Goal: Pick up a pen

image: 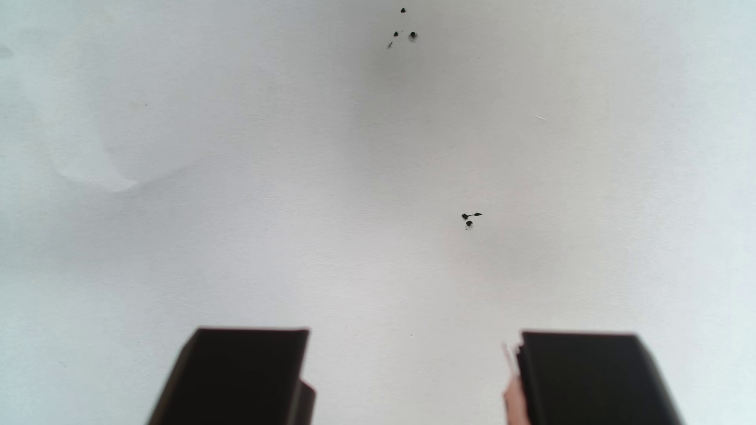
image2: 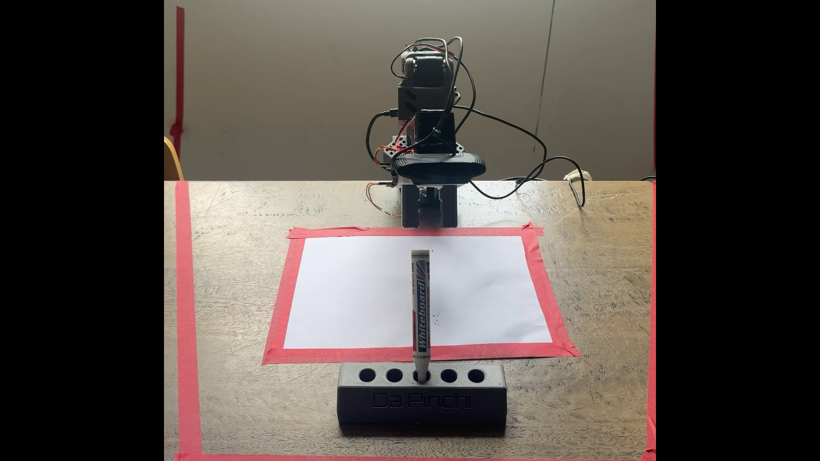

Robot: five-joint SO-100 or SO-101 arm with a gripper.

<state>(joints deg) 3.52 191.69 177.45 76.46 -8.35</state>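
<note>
Layout on counter [image2: 248,283], fixed view.
Pen [image2: 420,306] upright in middle hole of holder [image2: 421,401]; paper [image2: 355,292] behind holder; arm [image2: 428,133] behind paper, gripper [image2: 429,221] at its far edge.

We log two views. The wrist view rides behind the hand [image: 409,339], looking steeply down and close at the white paper [image: 286,163]; its two dark fingers [image: 245,367] enter from the bottom edge, set apart. The fixed view stands at the opposite side of the surface [image2: 230,275], slightly raised, facing the arm [image2: 426,102] head-on from farther off, across the pen holder [image2: 421,401]. Both views share the paper [image2: 355,292] and its small black ink specks [image: 470,218].
</note>
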